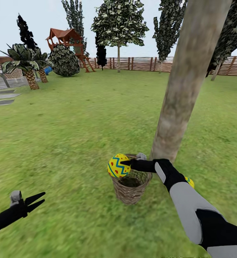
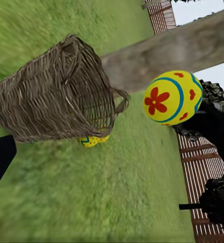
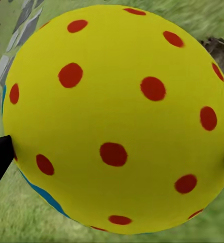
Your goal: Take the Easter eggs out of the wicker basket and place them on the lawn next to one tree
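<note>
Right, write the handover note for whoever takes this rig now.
Right gripper: shut on an Easter egg, held above the wicker basket rim.
Left gripper: open, empty, off to the side over the lawn.
Basket stands at the tree foot. A second egg lies on the grass by the trunk; third egg's place unclear.
Left: set the held egg by this tree, check the basket.

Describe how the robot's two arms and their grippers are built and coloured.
The right arm has chunky segments: light grey shells alternating with black sections, and a grey inset panel on the black wrist. The right gripper is black with slim fingers. The left arm is black, with a small grey block near the wrist; the left gripper has two thin, pointed black fingers. No cables or markings are discernible.
</note>
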Tool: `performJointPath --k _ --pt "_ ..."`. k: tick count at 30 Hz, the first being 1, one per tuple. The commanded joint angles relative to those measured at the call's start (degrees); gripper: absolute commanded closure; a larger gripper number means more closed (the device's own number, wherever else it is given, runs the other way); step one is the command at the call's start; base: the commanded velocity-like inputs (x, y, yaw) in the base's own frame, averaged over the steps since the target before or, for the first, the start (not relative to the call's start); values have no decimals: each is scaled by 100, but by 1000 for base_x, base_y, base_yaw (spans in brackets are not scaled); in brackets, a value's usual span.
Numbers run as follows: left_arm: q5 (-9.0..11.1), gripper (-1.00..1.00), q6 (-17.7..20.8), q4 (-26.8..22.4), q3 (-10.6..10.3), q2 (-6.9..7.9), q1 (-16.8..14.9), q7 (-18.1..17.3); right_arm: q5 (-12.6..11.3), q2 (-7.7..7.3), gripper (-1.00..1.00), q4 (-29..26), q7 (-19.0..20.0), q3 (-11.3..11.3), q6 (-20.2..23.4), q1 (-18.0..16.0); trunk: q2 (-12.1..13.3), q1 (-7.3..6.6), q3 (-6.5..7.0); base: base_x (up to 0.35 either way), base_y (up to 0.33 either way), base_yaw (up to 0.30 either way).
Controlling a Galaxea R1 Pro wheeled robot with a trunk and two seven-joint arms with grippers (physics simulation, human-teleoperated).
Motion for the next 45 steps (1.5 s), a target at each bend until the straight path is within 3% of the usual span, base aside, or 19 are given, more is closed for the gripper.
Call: performJointPath --k 1,6,9,11,13,15,17,20,21,26,30,45 --pt "29 -100 42 16 -3 -17 -1 -18 -27 9 100 5 6 -36 46 6 -2 -1 1 -1 0 -206" --pt "40 -100 54 -9 -13 -10 -1 -53 -21 -61 100 84 -1 -34 48 75 -2 -1 33 0 0 -219" --pt "82 -100 62 -67 -9 -36 -7 -98 -26 -236 100 104 18 -34 50 195 -2 -1 52 0 0 -221" --pt "93 -100 70 -205 -6 -80 -9 -270 -32 -353 100 106 296 -33 52 237 -2 -1 65 0 0 -222" --pt "108 -100 58 -267 11 -259 -47 -405 -38 -481 100 113 976 -33 54 255 -2 -1 78 0 0 -222" --pt "307 -100 55 -271 229 -329 -208 -414 -40 -495 100 101 1070 -33 51 257 -2 -1 91 0 0 -222" --pt "537 -100 49 -219 359 -426 -266 -416 -35 -634 100 89 1104 -41 51 257 -2 -1 104 0 0 -222" --pt "570 -100 43 -225 368 -515 -272 -392 -44 -916 100 80 1358 -50 54 257 -2 -1 123 0 -15 -222" --pt "569 -100 40 -228 367 -538 -272 -386 -45 -949 100 80 1385 -51 54 257 -2 -1 129 0 -148 -222" --pt "561 -100 37 -271 359 -729 -272 -372 -39 -995 100 75 1413 -213 54 257 -2 -1 161 0 -275 -222" --pt "556 -100 36 -243 359 -762 -273 -372 -45 -1148 100 80 1426 -252 54 257 -2 -1 187 0 -295 -222" --pt "537 -100 36 -197 358 -799 -273 -371 -28 -1230 100 106 1371 -253 29 257 -2 -1 283 0 -250 -221"
